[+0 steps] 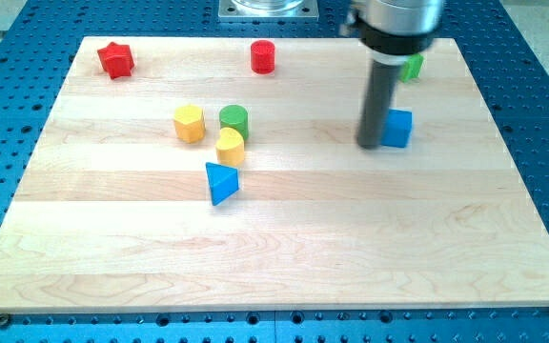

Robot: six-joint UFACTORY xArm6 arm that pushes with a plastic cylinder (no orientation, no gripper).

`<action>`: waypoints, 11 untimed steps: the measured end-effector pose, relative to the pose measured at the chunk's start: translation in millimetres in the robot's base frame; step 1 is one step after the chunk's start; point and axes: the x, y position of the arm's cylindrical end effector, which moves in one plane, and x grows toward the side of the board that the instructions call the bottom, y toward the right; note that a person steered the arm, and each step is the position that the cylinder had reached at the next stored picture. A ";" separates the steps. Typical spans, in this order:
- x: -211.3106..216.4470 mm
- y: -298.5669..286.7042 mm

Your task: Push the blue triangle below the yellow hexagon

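Beside the blue cube [398, 128] at the view's right, my tip [368, 145], a bare rod with nothing to grasp, sits well apart from the blue triangle [221, 182], which I'd approach from its right and nudge gently leftward under the yellow hexagon [189, 124].

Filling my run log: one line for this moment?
my tip: beside blue cube | blue triangle: untouched, right-below yellow hexagon

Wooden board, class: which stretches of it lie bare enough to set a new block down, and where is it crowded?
Bare: the whole strip of the wooden board toward the view's bottom, under the blue triangle block, and the middle gap between the green cylinder block and my tip. Crowded: yellow hexagon block, green cylinder, yellow heart-shaped block and triangle cluster together.
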 end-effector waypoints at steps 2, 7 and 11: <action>77.1 -67.6; 98.0 -207.6; 71.1 -234.2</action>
